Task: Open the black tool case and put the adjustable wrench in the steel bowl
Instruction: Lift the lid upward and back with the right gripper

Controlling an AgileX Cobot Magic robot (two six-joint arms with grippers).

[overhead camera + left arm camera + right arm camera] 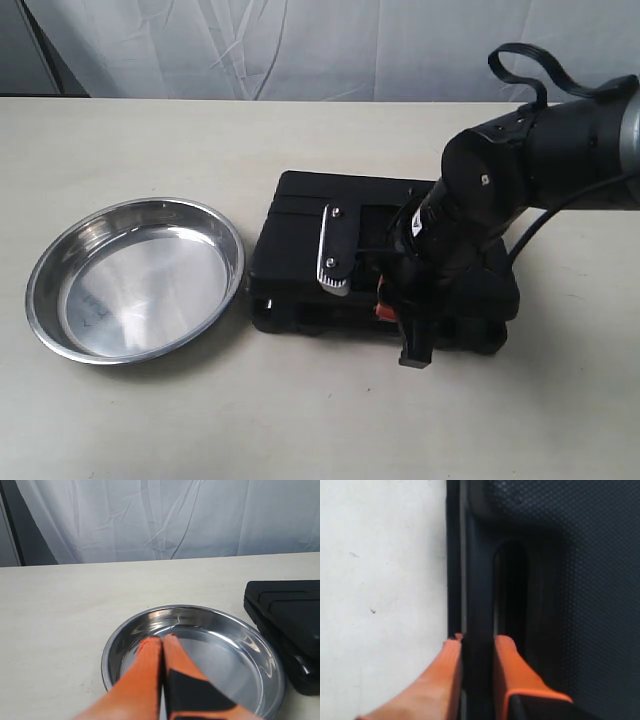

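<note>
Only close-up, right end effector (478,642) clamped on black tool case (570,580)

Black tool case (300,250) lies flat, lid shut, bumpy top, long handle slot by one edge; steel bowl (135,278) round, shiny, shallow, right way up, just beside case, on its left.

Right end effector (477,642) downward, clamped.
</note>
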